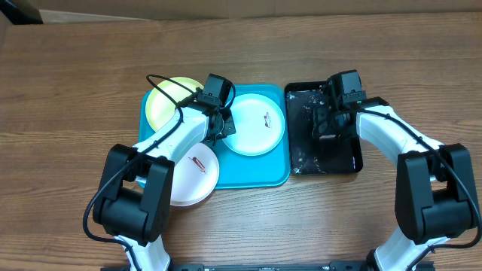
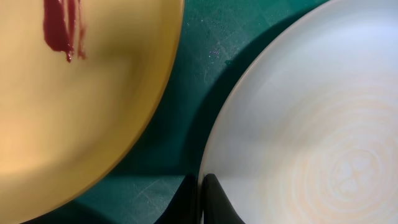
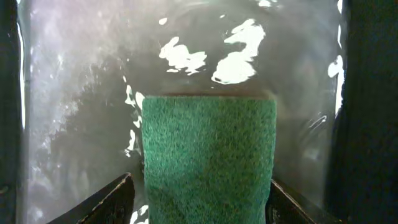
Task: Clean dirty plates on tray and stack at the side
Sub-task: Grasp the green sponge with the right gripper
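Note:
The turquoise tray (image 1: 260, 175) holds the yellow-green plate (image 1: 167, 102) at its back left and the pale blue plate (image 1: 257, 124) at its right; both carry reddish smudges. The white plate (image 1: 192, 175), with a red smudge, lies over the tray's front left corner. My left gripper (image 1: 218, 124) is shut on the pale blue plate's left rim; in the left wrist view its fingers (image 2: 202, 199) pinch that rim (image 2: 298, 124), with the yellow-green plate (image 2: 74, 112) beside it. My right gripper (image 1: 329, 128) holds a green sponge (image 3: 208, 143) between its fingers (image 3: 199, 202), down in the black tray.
The glossy black tray (image 1: 301, 162) with water or suds stands just right of the turquoise tray; its wet floor (image 3: 74, 93) fills the right wrist view. Bare wooden table (image 1: 75, 75) lies all around.

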### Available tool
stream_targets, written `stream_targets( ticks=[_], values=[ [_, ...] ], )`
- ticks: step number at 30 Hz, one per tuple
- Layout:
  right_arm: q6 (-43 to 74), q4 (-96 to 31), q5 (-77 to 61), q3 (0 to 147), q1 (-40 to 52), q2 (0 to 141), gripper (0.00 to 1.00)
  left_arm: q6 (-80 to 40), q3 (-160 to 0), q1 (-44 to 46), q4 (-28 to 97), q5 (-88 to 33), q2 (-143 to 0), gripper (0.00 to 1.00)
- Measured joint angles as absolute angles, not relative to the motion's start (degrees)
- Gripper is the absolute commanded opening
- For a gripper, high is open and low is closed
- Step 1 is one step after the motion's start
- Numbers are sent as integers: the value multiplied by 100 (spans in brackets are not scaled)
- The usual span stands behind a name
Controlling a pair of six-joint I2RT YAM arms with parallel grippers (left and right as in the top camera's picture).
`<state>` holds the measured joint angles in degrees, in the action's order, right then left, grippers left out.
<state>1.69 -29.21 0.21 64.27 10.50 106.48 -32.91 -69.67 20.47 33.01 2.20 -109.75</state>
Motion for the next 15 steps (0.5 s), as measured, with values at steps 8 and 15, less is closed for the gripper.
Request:
stream_targets(
  ticks=[8,15],
  values=[
    [169,-2777,21,6425,1050,10648,68,-3291,-6967,2047,3301,220,-10975,4],
    [176,-2753,21,6425,1050,10648,71,-3291,-6967,2047,3304,220,-10975,4]
  ],
)
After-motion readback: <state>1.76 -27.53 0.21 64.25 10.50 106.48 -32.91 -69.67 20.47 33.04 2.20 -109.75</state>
